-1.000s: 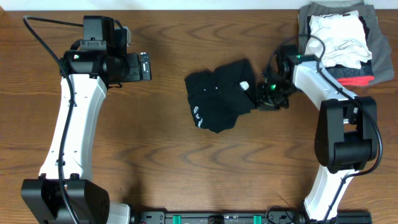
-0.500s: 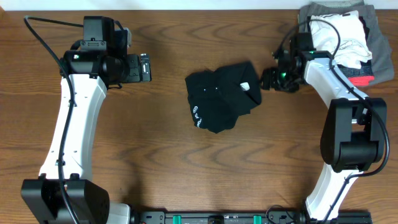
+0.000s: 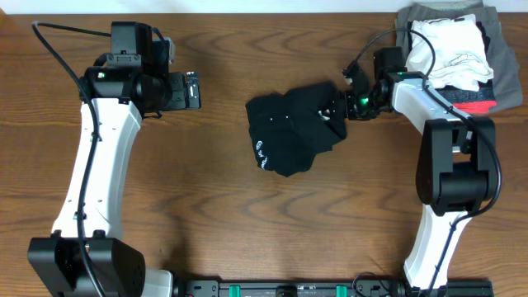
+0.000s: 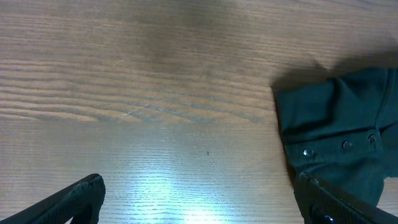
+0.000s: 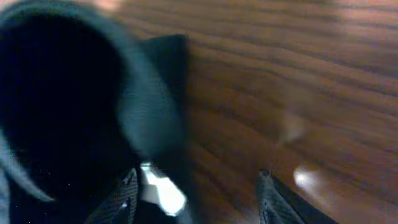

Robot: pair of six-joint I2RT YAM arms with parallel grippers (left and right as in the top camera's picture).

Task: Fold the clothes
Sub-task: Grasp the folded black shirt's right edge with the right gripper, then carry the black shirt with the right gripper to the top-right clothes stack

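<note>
The shirt (image 3: 293,132) lies bunched at centre frame; the step, I judge, is taking its right edge for a fold. The right gripper (image 3: 340,107) reaches in from the upper right, jaws partly apart at that edge by the tag (image 5: 161,194) (nothing pinched). Next: close on cloth. The left gripper (image 3: 196,89) hangs wide open, upper left

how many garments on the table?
5: T-shirt mid-table; white garment, grey garment, dark blue garment, red garment stacked at the far right corner. More may be hidden underneath.
</note>
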